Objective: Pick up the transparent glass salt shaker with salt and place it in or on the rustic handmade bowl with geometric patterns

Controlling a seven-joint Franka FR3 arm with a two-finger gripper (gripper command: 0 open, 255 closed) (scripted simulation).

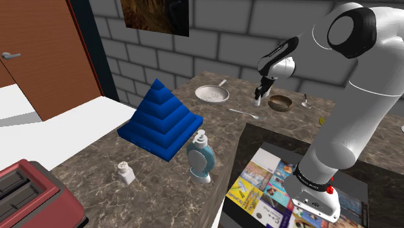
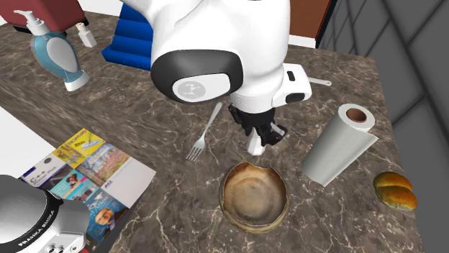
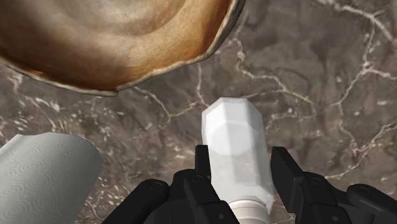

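The gripper [image 3: 240,156] fingers stand narrowly apart, clamped on one white salt shaker [image 3: 232,127]; in the second exterior view, around the salt shaker [image 2: 254,146]: one fork [image 2: 203,133] at 9 o'clock; one brown bowl [image 2: 253,195] at 6 o'clock, near; one paper towel roll [image 2: 338,144] at 3 o'clock.

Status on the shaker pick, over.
Gripper shut on white salt shaker, upright beside the bowl. Bowl empty. Paper towel roll and fork lie nearby, neither between shaker and bowl.
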